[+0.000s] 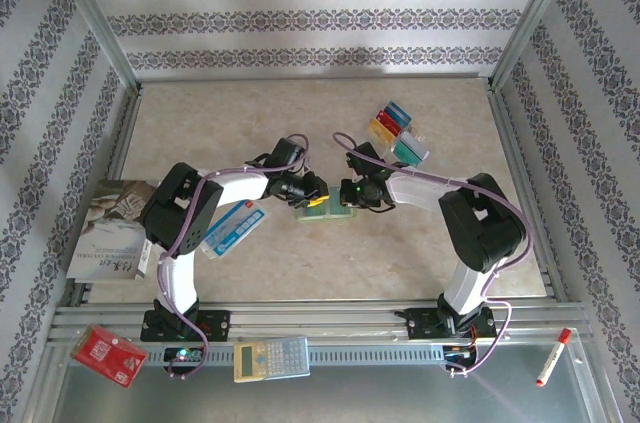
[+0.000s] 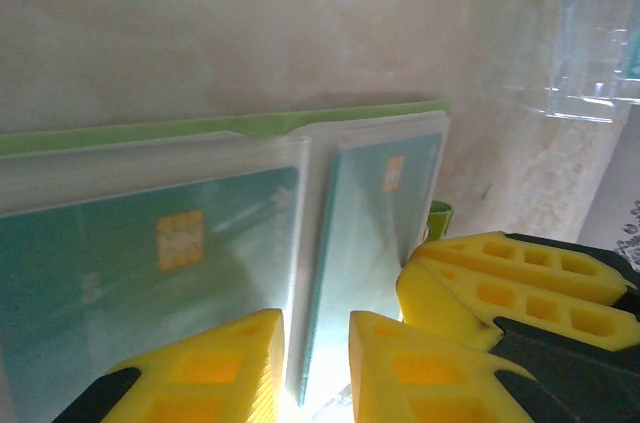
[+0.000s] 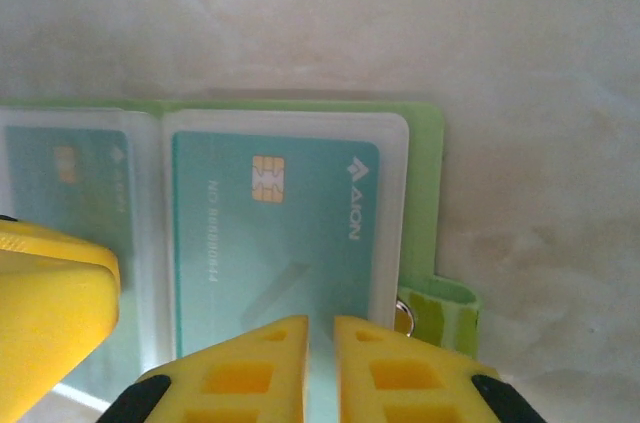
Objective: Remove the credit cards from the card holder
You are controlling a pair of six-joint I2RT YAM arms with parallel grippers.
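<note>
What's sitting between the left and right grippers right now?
The open card holder, teal credit cards inside. Top view shows it between left gripper and right gripper.

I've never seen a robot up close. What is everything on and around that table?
holder: one, lime green, open, table centre
cards in holder: at least two, teal, in clear sleeves
loose cards: small pile, yellow, blue, red, teal, far right
packet: one, blue and white, left of holder
booklet: one, grey-white, left edge
board: one, red, near left
calculator: one, yellowish, near rail
marker: one, white and red, near right
table: one, beige
left gripper: yellow fingers, at holder
right gripper: yellow fingers, at holder
</note>
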